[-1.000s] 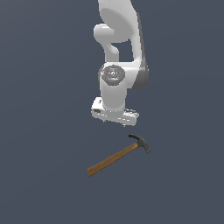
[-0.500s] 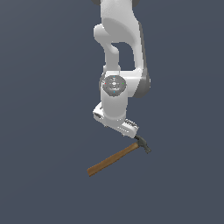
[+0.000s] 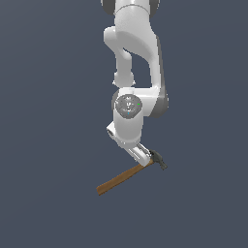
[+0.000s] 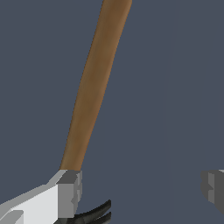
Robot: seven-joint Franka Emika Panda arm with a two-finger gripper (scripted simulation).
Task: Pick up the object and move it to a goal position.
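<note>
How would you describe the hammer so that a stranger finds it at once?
Start at the white robot arm and follow it down to the gripper. Directly beneath lies the hammer, slanting toward the exterior view's lower left. Its brown wooden handle and dark claw head are unmistakable.

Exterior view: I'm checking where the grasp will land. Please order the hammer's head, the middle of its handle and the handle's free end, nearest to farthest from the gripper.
1. Hammer head: right beside the gripper, on the exterior view's right.
2. Handle middle: lower, toward the exterior view's left.
3. Handle's free end: farthest, lowest left.
</note>
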